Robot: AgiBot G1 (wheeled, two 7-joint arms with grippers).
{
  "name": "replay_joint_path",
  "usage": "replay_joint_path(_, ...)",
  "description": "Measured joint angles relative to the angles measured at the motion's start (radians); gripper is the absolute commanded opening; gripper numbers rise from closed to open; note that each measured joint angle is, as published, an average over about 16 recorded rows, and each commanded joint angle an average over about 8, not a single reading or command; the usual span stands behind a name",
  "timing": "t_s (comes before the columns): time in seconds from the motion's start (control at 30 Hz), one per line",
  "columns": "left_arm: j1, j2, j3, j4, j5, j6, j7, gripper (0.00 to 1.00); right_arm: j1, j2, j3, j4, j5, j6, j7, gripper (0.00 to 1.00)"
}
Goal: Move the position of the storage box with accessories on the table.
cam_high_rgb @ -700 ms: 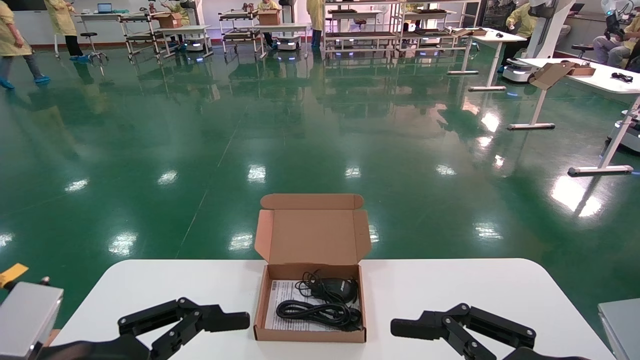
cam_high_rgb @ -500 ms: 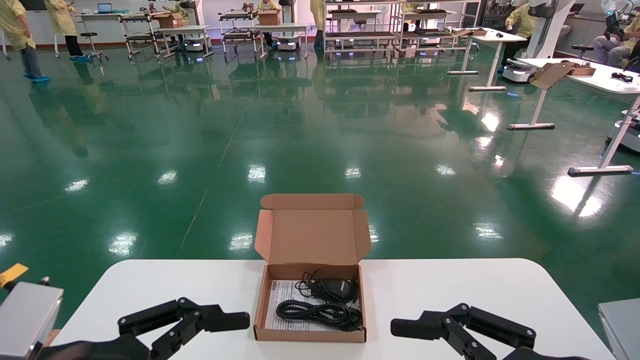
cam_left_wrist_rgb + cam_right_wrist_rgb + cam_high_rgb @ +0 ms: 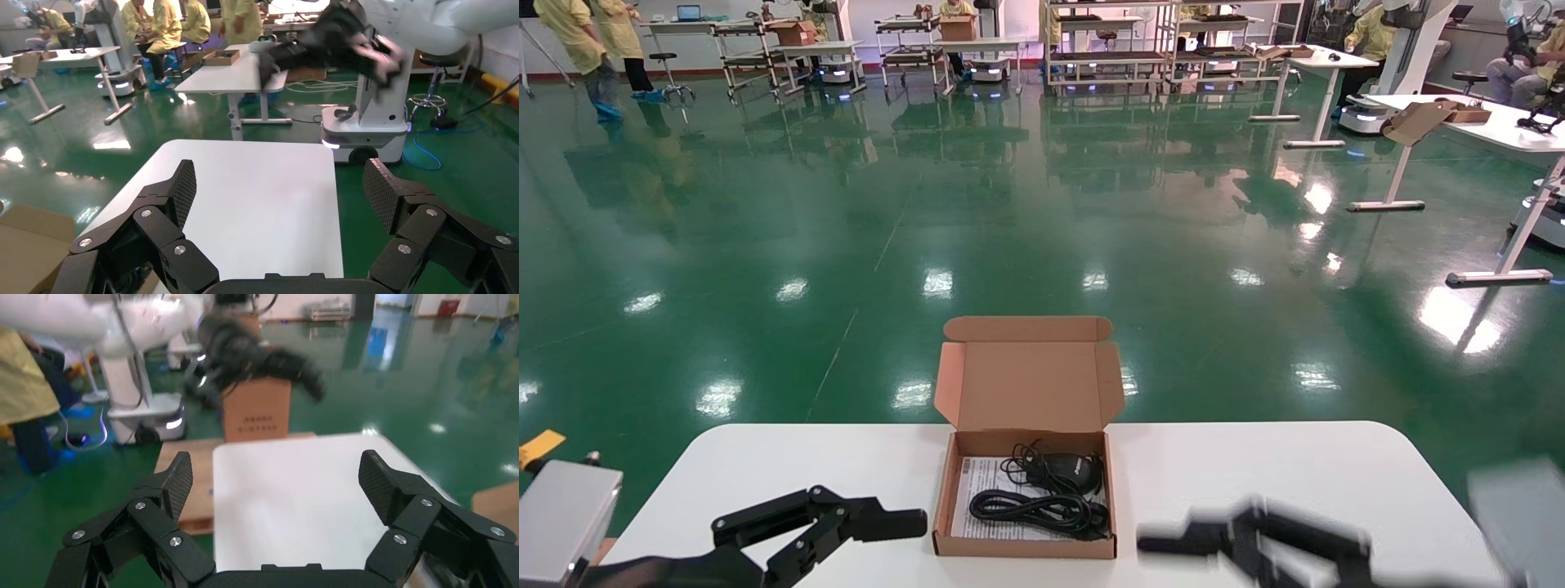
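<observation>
The storage box (image 3: 1026, 549) sits open at the middle front of the white table (image 3: 1254, 465), its lid (image 3: 1030, 384) standing up at the back. In it lie a black mouse (image 3: 1062, 469), coiled black cables (image 3: 1034, 508) and a white printed sheet (image 3: 981, 482). My left gripper (image 3: 883, 529) is open and empty, high over the table just left of the box. My right gripper (image 3: 1164, 543) is open and empty, right of the box, and blurred. The left wrist view shows the open left gripper (image 3: 281, 184) over bare table (image 3: 257, 196), the right wrist view the open right gripper (image 3: 275, 478).
A grey unit (image 3: 560, 523) stands off the table's left edge. A larger brown carton (image 3: 256, 410) stands beyond the table's left end. Other white desks (image 3: 1483, 122) and people are far off across the green floor. A robot base (image 3: 361, 131) stands past the table's right end.
My right gripper has moved a little left toward the box and is blurred by motion. The left gripper and the box have not moved.
</observation>
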Motion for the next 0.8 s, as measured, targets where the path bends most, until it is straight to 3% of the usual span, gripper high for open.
replay_joint_path(0.33,0.0,0.0,0.0,0.0,0.0,0.0,0.0,1.0,0.299,-0.118,-0.113,-0.366,-0.106,-0.021,0.049,1.0)
replay_joint_path(0.6,0.0,0.0,0.0,0.0,0.0,0.0,0.0,1.0,0.477,-0.208,-0.259,-0.681,-0.319,0.014,0.111,1.0)
replay_joint_path(0.8,0.0,0.0,0.0,0.0,0.0,0.0,0.0,1.0,0.552,-0.28,-0.349,-0.866,-0.464,0.065,0.175,1.0)
